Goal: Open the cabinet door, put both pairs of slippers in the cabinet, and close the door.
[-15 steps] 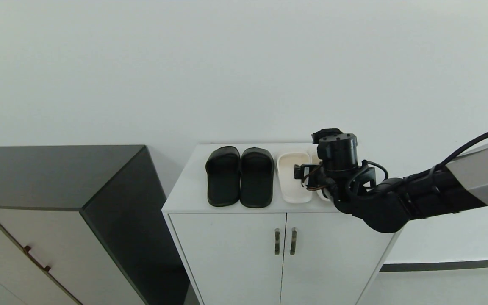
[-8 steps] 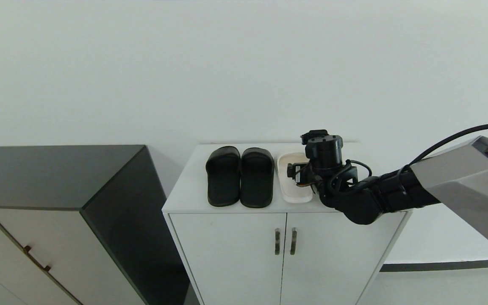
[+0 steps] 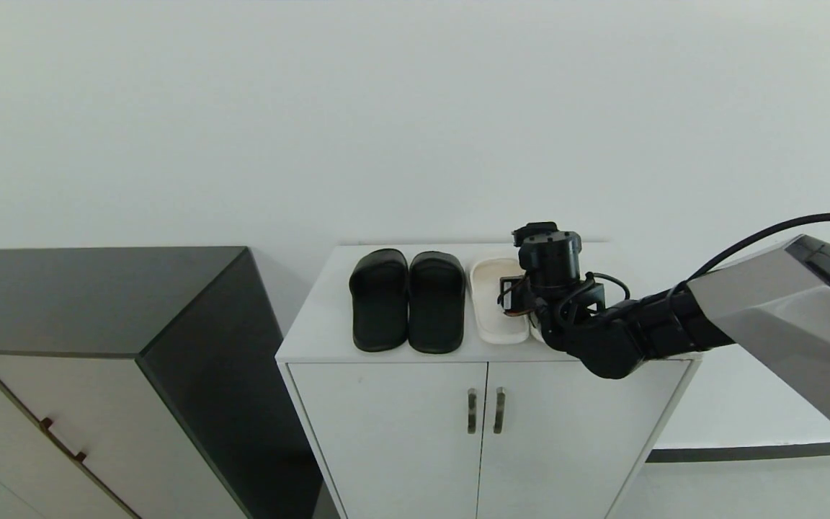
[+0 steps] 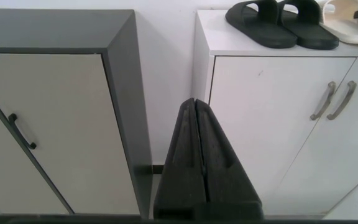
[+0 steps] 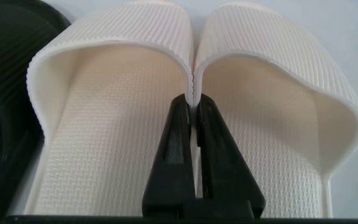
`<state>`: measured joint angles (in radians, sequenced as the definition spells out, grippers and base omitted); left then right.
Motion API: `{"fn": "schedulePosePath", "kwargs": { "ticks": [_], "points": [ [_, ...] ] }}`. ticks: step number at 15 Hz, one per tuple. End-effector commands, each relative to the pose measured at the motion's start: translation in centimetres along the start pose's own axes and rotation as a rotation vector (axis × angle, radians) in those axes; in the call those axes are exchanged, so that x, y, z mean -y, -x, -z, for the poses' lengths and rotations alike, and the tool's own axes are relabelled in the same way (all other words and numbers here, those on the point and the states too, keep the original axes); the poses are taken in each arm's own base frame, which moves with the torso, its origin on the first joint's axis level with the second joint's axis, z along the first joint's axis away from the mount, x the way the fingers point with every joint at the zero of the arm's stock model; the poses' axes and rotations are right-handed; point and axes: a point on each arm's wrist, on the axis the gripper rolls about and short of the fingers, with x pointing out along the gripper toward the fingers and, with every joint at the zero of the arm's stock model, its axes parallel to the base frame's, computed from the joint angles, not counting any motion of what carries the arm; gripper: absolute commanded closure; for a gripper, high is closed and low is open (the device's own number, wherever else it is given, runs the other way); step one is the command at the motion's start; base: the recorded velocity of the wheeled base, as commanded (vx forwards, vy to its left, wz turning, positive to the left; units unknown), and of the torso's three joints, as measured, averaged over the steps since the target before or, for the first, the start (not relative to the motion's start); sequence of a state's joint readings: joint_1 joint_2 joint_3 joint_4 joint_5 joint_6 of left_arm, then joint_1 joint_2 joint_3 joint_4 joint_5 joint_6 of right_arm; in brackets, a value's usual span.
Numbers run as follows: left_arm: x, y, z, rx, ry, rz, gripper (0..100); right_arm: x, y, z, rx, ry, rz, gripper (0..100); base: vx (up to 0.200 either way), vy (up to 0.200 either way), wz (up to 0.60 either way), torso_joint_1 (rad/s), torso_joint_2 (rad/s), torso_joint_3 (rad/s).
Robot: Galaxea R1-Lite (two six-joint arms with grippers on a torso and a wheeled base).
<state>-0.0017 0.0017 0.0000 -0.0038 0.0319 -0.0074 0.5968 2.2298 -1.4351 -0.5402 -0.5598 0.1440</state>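
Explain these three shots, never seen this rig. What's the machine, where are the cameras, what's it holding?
It is a two-armed robot on wheels. The wide shot is from its head camera: a white cabinet, doors shut, with black slippers and white slippers on top. The other two come from a camera on each wrist. The right gripper has its fingers pinched on the touching inner edges of the white pair. The left gripper hangs low before the cabinet, shut and empty.

The right arm extends in from the right, its right gripper (image 3: pixel 510 297) pinched nearly closed on the adjoining inner edges of the white slippers (image 5: pixel 123 93). The left gripper (image 4: pixel 195 107) hangs low at the near left, fingers pressed together.
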Motion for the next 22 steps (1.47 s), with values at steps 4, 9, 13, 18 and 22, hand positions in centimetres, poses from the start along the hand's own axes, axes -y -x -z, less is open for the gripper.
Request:
{"fn": "schedulePosePath", "kwargs": {
  "ticks": [4, 9, 13, 18, 22],
  "points": [
    [0.0, 0.0, 0.0, -0.001, 0.002, 0.0, 100, 0.6, 2.2, -2.6, 0.045, -0.027, -0.011, 100, 0.0, 0.0, 0.0, 0.0, 0.0, 0.0],
    [0.0, 0.0, 0.0, -0.001, 0.002, 0.0, 100, 3.3, 9.4, -4.2, 0.031, 0.011, -0.116, 100, 0.0, 0.0, 0.0, 0.0, 0.0, 0.0],
    [0.0, 0.0, 0.0, -0.001, 0.002, 0.001, 100, 6.6, 18.8, -2.9, -0.027, 0.062, -0.461, 100, 0.0, 0.0, 0.0, 0.0, 0.0, 0.0],
    [0.0, 0.0, 0.0, -0.001, 0.0, 0.003, 100, 10.0, 25.1, -0.8, -0.049, 0.076, -0.706, 100, 0.0, 0.0, 0.0, 0.0, 0.0, 0.0],
    [0.0, 0.0, 0.0, -0.001, 0.002, 0.003, 100, 10.0, 25.0, 0.1, -0.083, 0.088, -0.73, 100, -0.05, 0.0, 0.0, -0.001, 0.0, 0.001]
  ]
}}
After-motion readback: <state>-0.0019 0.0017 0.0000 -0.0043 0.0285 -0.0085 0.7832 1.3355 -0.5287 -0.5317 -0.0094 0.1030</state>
